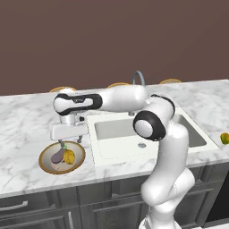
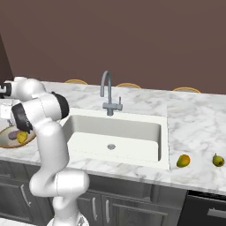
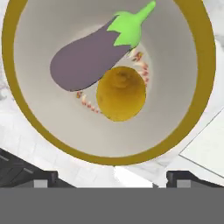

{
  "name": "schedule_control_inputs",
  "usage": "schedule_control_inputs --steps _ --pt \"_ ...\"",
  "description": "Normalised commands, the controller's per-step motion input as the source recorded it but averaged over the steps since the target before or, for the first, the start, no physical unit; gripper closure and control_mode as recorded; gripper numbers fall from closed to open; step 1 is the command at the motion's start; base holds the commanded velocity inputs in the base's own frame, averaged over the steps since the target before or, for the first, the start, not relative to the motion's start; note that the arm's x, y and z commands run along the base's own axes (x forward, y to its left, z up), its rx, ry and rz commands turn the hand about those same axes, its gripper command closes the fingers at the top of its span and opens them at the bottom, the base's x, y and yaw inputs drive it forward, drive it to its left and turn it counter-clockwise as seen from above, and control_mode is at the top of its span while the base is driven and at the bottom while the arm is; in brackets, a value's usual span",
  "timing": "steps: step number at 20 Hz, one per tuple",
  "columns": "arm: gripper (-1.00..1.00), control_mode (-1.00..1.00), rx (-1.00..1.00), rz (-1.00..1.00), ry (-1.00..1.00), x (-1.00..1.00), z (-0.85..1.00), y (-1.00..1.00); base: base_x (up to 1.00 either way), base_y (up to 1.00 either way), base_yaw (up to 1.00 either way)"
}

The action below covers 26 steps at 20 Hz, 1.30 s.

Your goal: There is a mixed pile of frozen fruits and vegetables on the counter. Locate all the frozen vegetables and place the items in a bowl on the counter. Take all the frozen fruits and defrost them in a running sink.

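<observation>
Gripper (image 1: 69, 139): jaws spread, empty, above the bowl (image 1: 44, 157) | Eggplant (image 3: 89, 57), yellow vegetable (image 3: 120, 93): touching in bowl | Fruits (image 2: 183, 160), (image 2: 218, 160): on counter (image 2: 198, 123) right of sink (image 2: 132, 128); likely stiff, slick; you pinch mid-body | Counter: flat marble, roomy.

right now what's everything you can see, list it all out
bowl: one, tan-brown rim, pale inside, on the counter left of the sink
eggplant: one, dark purple with green cap, in the bowl
round vegetable: one, yellow-orange, in the bowl touching the eggplant
fruits: two, yellow-orange tinged green, on the counter right of the sink
sink: one, white, grey drain
tap: one, grey gooseneck, behind the sink
counter: one, white marble, grey veins
hand: one, white, open above the bowl
</observation>
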Motion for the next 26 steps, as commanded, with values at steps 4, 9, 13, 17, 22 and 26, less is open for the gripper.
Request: schedule_control_inputs --steps 4,9,13,17,22,26 --pt "-1.0 -1.0 -0.04 -0.14 0.19 -0.18 0.29 -0.66 0.0 0.0 0.0" --pt "-1.0 -1.0 0.0 -0.2 0.0 -0.35 0.12 -0.56 0.0 0.0 0.0" --pt "-1.0 -1.0 0.0 -0.16 0.01 -0.14 0.06 -0.82 0.0 0.0 0.0" --pt "-1.0 -1.0 0.0 -0.13 -0.03 0.0 0.09 -0.83 0.0 0.0 0.0" --pt "-1.0 -1.0 0.0 -0.01 -0.27 -0.13 0.03 -0.65 0.0 0.0 0.0" --pt "-1.0 -1.0 0.0 0.04 -0.39 -0.19 0.0 -0.5 0.0 0.0 0.0"
